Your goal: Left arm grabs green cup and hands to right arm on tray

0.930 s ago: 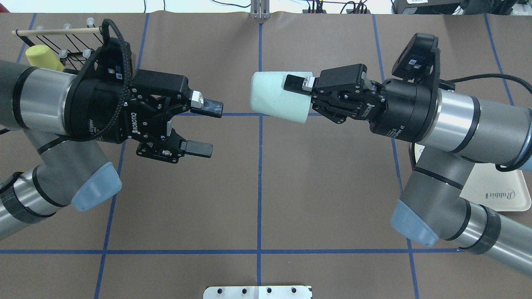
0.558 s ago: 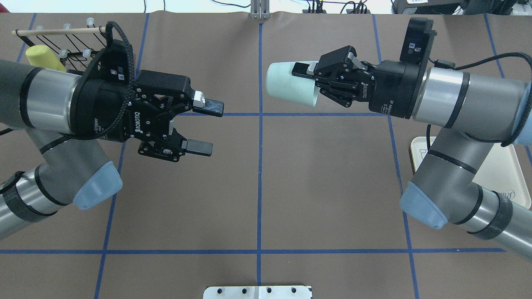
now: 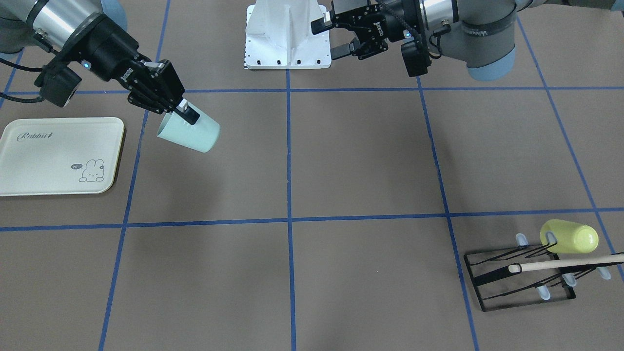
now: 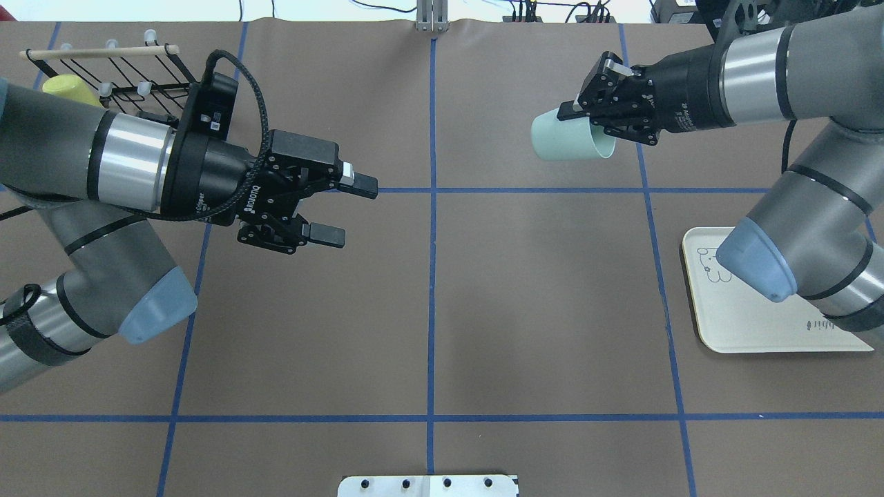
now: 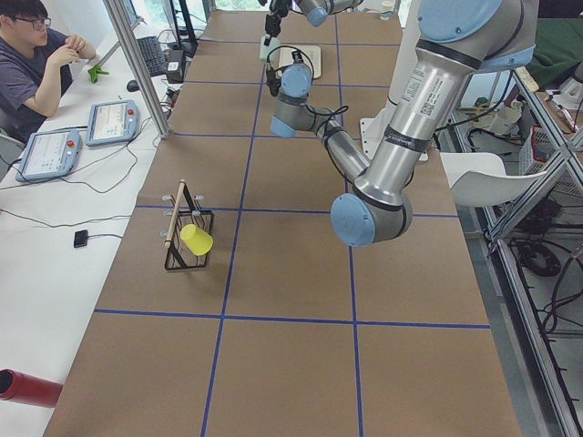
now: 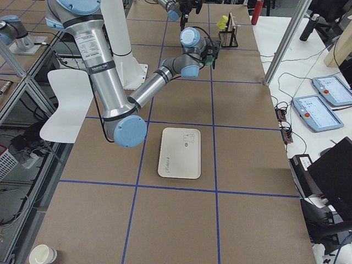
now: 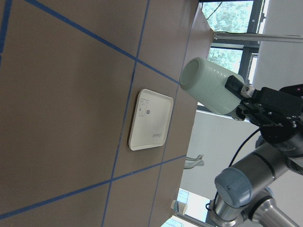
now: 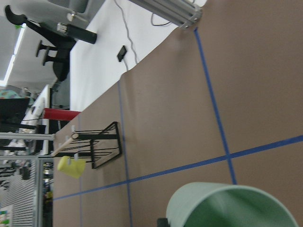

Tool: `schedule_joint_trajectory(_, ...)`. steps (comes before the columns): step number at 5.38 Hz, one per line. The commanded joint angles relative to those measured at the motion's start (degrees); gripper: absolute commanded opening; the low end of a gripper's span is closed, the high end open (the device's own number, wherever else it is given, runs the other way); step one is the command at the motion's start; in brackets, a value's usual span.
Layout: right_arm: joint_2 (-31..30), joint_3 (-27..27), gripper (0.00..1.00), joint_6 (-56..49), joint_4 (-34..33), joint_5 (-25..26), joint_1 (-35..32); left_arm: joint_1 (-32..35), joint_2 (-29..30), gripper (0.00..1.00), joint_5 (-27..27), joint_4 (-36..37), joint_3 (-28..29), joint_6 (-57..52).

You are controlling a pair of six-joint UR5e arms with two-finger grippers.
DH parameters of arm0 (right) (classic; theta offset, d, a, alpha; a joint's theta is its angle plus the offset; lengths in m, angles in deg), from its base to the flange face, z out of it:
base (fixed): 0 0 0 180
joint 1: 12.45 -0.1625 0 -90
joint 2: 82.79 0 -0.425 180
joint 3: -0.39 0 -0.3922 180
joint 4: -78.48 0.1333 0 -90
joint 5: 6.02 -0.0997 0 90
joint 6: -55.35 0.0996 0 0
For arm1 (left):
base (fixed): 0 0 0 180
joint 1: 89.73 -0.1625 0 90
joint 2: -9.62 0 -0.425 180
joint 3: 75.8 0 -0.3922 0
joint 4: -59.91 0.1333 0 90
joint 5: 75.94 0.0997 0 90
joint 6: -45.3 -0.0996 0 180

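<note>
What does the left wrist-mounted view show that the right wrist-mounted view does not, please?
Only the left wrist-mounted view shows the tray lying flat, the green cup's closed base and the right arm's fingers gripping its rim. Only the right wrist-mounted view shows the black wire rack, the yellow-green cup on it and the green cup's open inside. Both share the green cup and the brown table.

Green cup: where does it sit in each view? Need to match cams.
Front-facing: green cup left of centre, upper half.
Overhead: upper right.
Exterior left: far top, too small to be sure.
Exterior right: cannot make it out.
Left wrist: upper right, base toward camera.
Right wrist: bottom edge, open rim only.
Landmark: tray, in front-facing, overhead, exterior right, left wrist.
</note>
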Motion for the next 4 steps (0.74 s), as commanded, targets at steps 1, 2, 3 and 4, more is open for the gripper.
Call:
schedule_joint_trajectory(1, -0.28, -2.81, 0.00, -15.95, -21.49, 0.13, -0.93, 0.03, -0.95, 1.00, -0.12, 14.50, -0.36, -12.69)
schedule_joint_trajectory(2, -0.45, -7.97, 0.00, -27.10, -35.36, 4.49, 0.03, 0.12, -1.92, 1.00, 0.14, 21.01, -0.45, -21.29)
schedule_joint_trajectory(3, -0.71, -13.59, 0.00, -41.48, -50.64, 8.36, 1.17, 1.68, -2.88, 1.00, 0.41, 27.69, -0.80, -28.69)
schedule_joint_trajectory(4, -3.24, -16.34, 0.00, -49.71, -56.01, 8.84, 0.66, 3.96, -5.77, 1.00, 0.41, 33.85, -1.58, -39.21)
